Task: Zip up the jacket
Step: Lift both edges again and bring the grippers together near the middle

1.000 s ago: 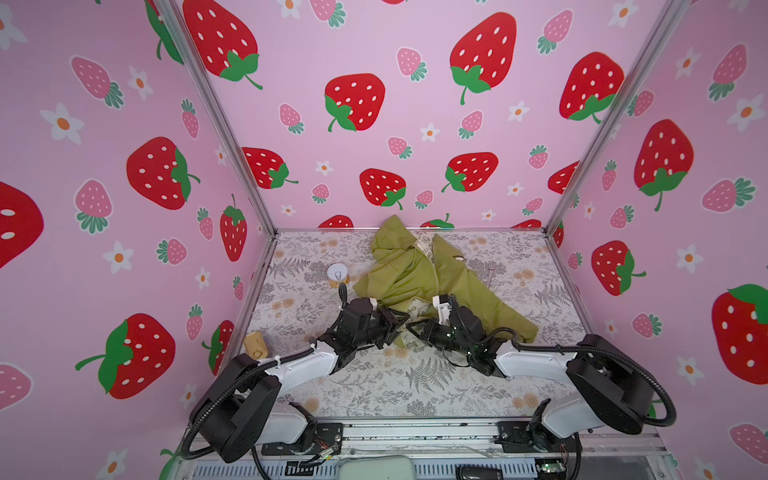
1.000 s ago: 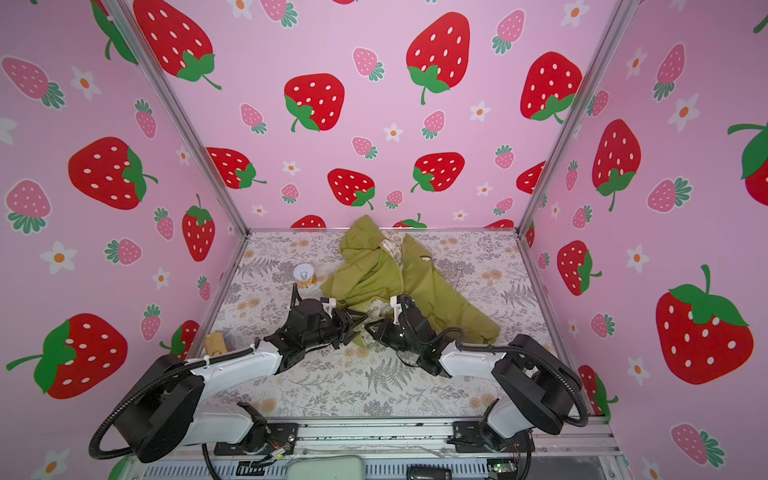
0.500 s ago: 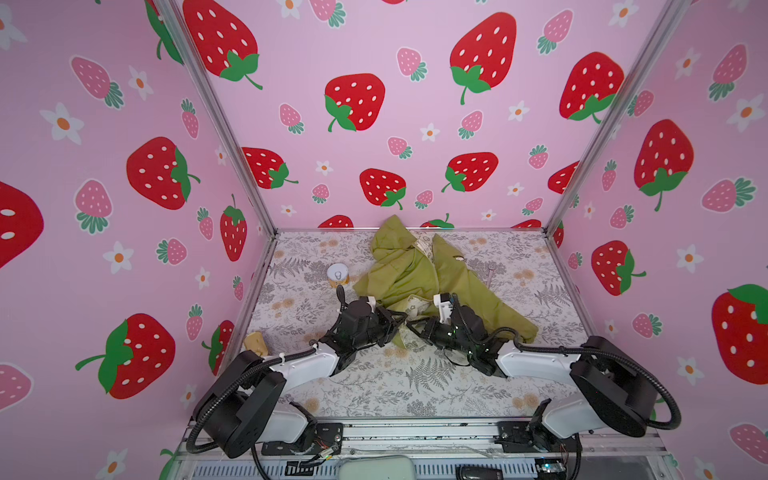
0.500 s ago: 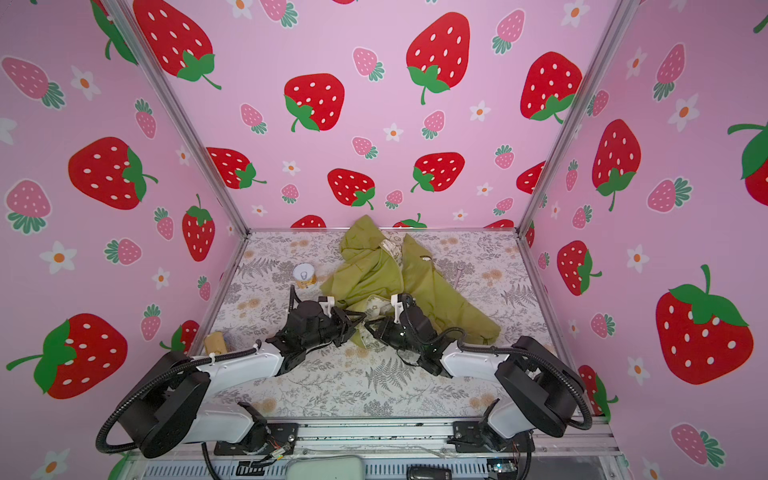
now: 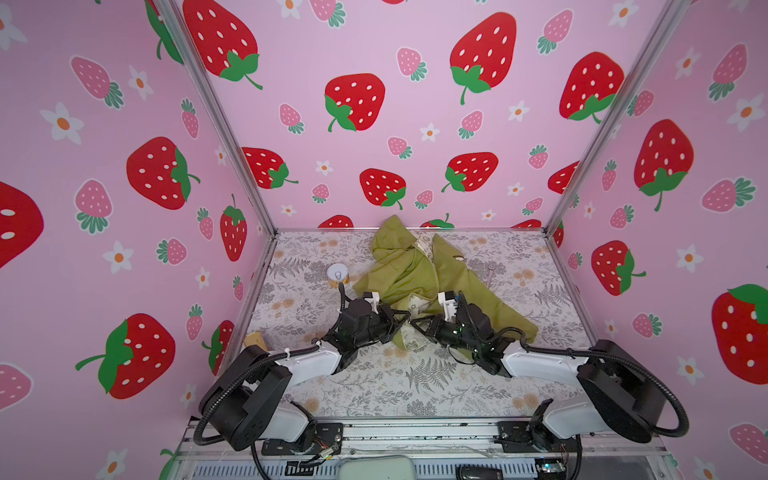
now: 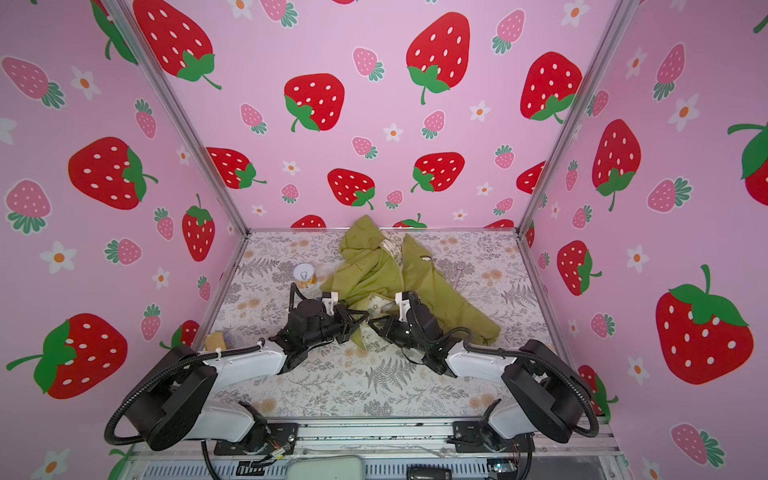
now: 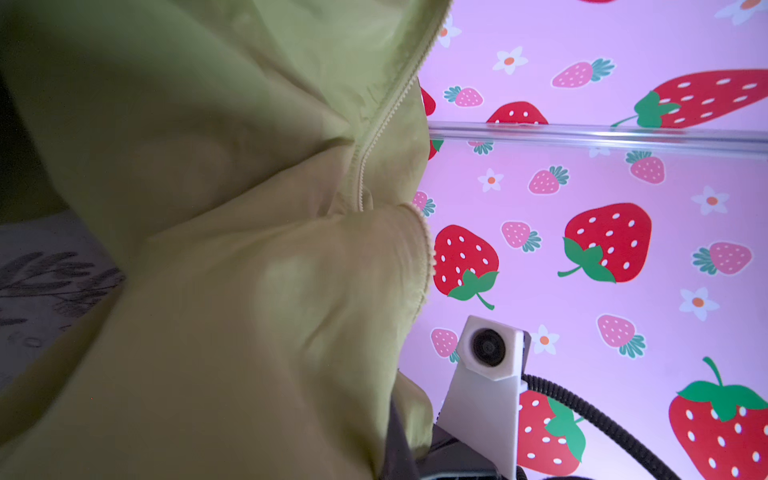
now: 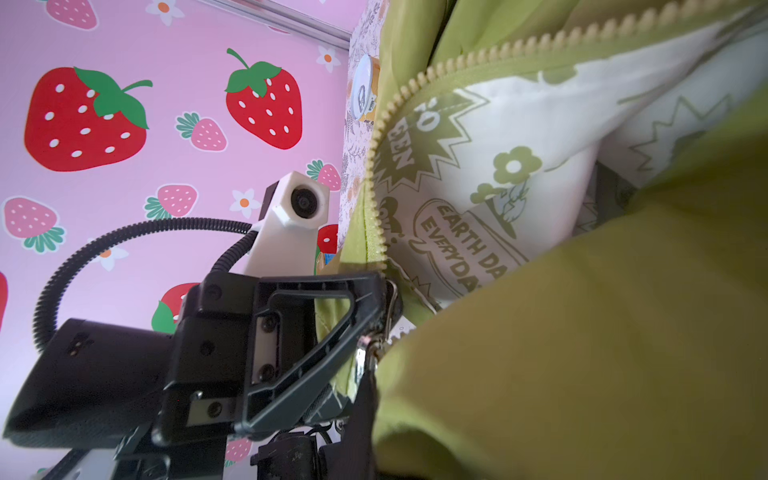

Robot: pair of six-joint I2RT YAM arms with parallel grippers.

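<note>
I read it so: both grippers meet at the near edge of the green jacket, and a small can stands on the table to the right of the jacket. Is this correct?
Not quite: the can stands left of the jacket, on the left arm's side, as both top views show. The left gripper and right gripper do meet at the jacket's near edge.

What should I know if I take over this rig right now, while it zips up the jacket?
Left gripper: shut on the jacket, at its near hem beside the zipper teeth.
Right gripper: shut on the jacket too, at the near hem, facing the left one.
Jacket: crumpled in the middle of the table, hood at the far end.
Done: both grippers hold the hem.
Left to do: zipper open, patterned lining showing; join the ends, pull the slider up.
</note>
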